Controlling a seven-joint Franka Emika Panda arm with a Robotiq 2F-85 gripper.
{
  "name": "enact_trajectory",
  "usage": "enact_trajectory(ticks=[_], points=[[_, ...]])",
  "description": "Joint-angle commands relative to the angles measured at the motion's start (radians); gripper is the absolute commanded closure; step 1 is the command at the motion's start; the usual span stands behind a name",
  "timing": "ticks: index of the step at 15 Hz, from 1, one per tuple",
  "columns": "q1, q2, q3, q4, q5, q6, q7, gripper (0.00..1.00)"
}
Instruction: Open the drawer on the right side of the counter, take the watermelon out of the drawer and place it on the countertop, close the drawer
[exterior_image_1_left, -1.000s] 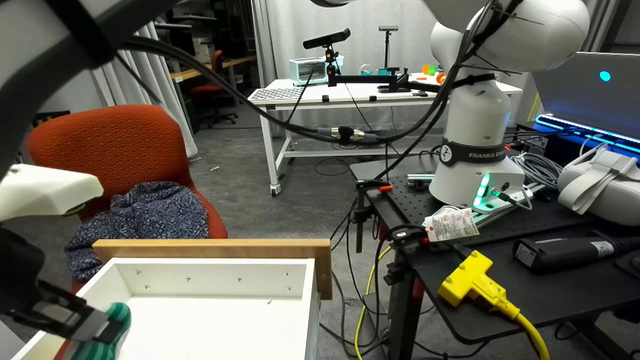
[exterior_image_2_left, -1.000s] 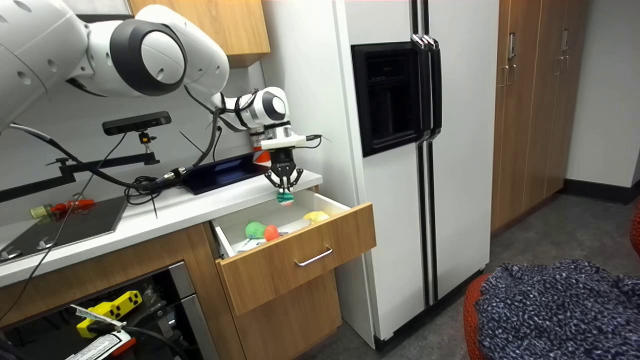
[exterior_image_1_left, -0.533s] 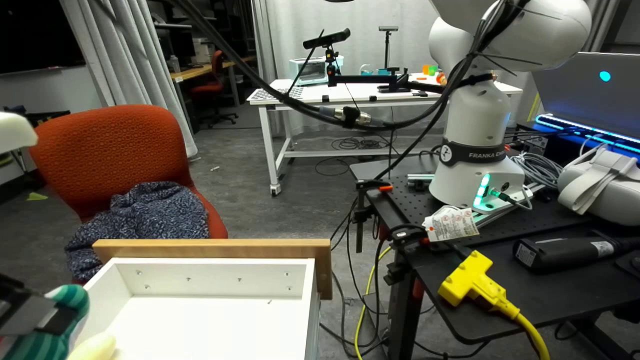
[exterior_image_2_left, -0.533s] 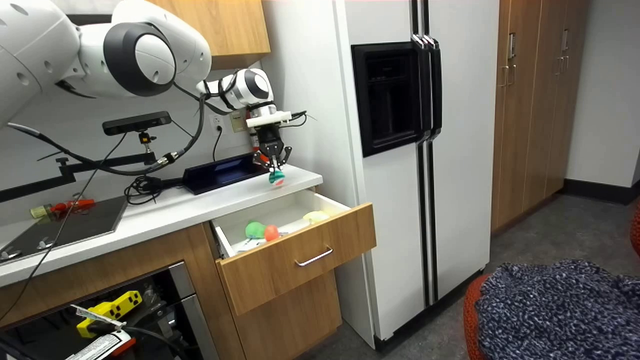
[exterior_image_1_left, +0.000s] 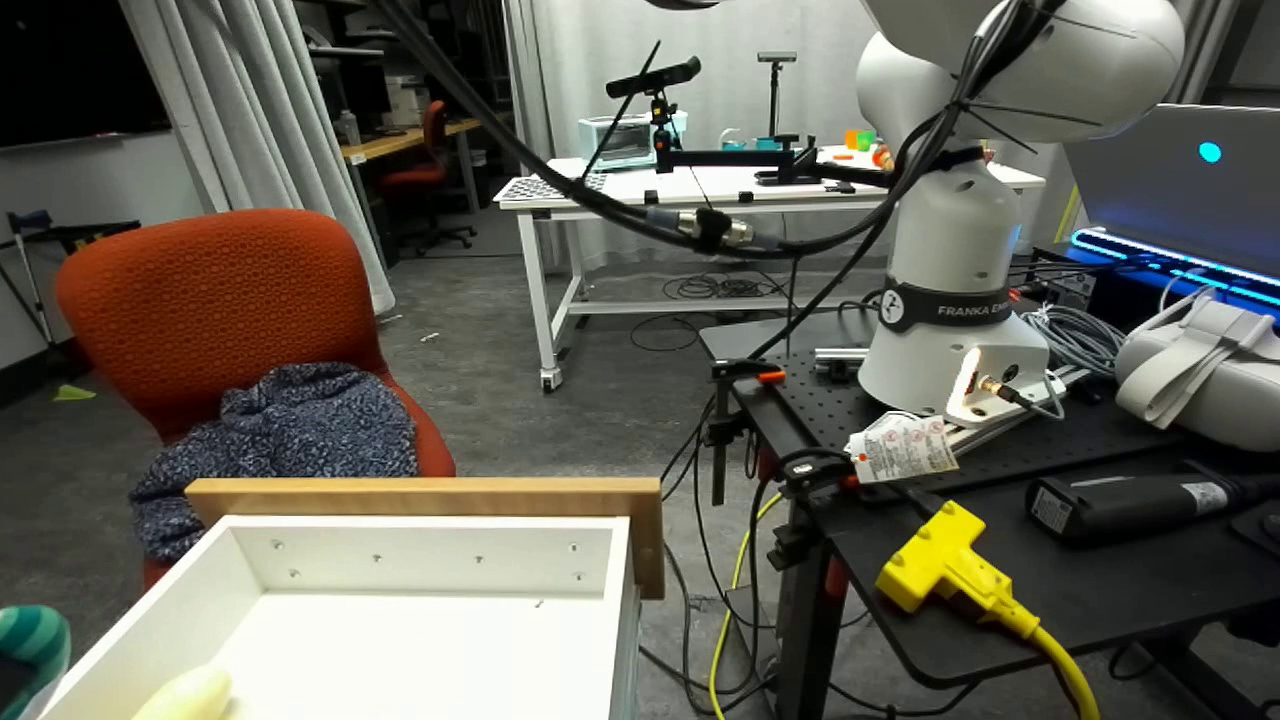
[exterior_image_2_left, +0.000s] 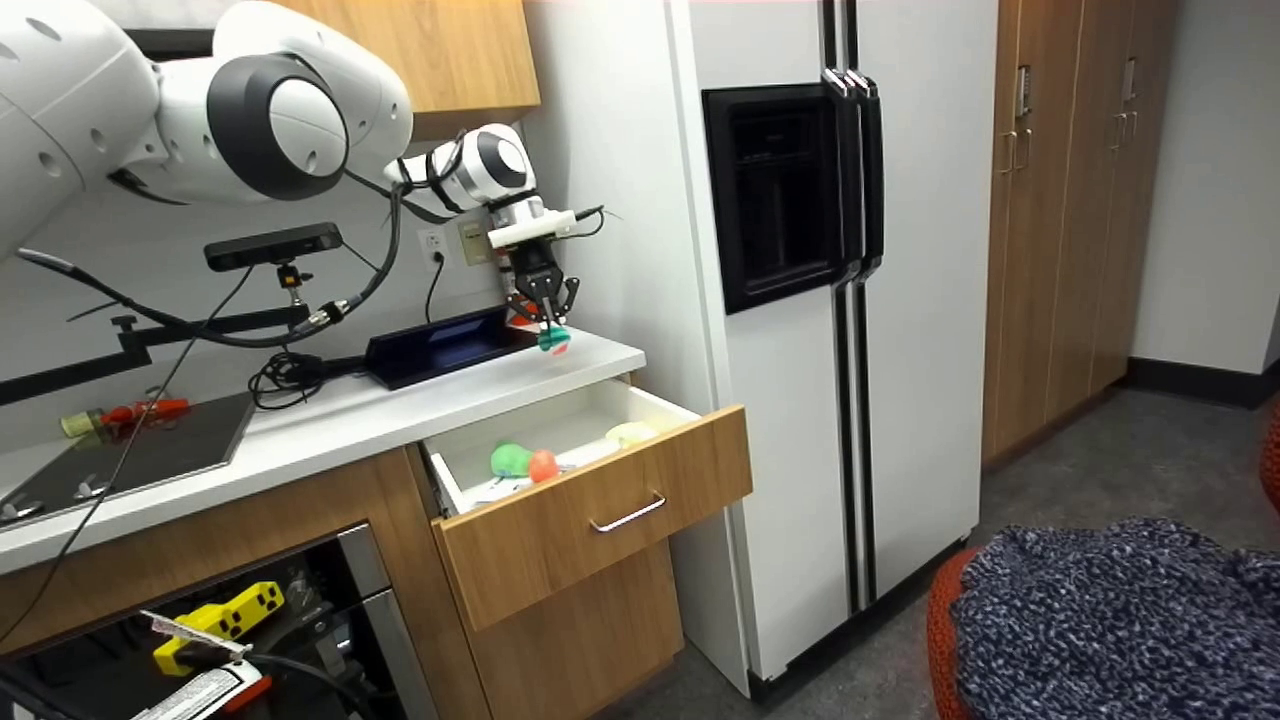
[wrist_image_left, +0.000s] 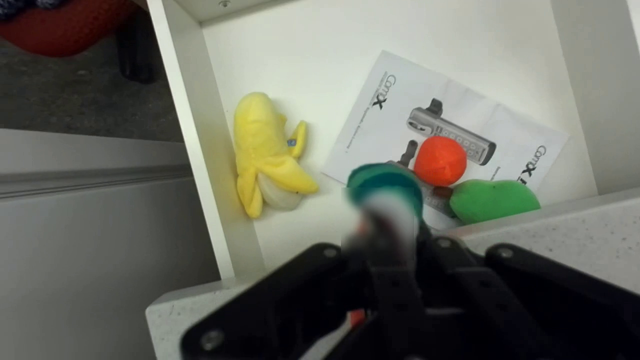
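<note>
The watermelon (exterior_image_2_left: 553, 340) is a small plush slice with a green striped rind and a red inside. My gripper (exterior_image_2_left: 546, 316) is shut on it and points down, holding it in the air by the right end of the white countertop (exterior_image_2_left: 470, 395). The rind also shows in the wrist view (wrist_image_left: 385, 176), where the fingertips are blurred. Only part of the watermelon shows at the left edge of an exterior view (exterior_image_1_left: 38, 640). The drawer (exterior_image_2_left: 600, 520) stands open below the counter; its white inside shows in the wrist view (wrist_image_left: 320, 45).
The drawer holds a yellow plush banana (wrist_image_left: 260, 135), a red ball-like toy (wrist_image_left: 440, 161), a green plush pear (wrist_image_left: 492, 201) and a printed sheet (wrist_image_left: 415, 85). A dark blue tray (exterior_image_2_left: 445, 345) lies on the counter behind the gripper. The fridge (exterior_image_2_left: 640, 250) stands close on the right.
My gripper has carried the watermelon from over the drawer back and up to the countertop. The banana has come into view in the drawer. The drawer has not moved.
</note>
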Motion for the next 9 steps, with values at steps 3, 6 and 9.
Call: enact_trajectory(ticks=[3,6,9], points=[[-0.017,0.07,0.002,0.027,-0.007,0.175,-0.027,0.97],[-0.019,0.09,0.003,0.033,-0.007,0.23,-0.044,0.97],[-0.018,0.1,0.004,0.039,-0.005,0.255,-0.063,0.97]])
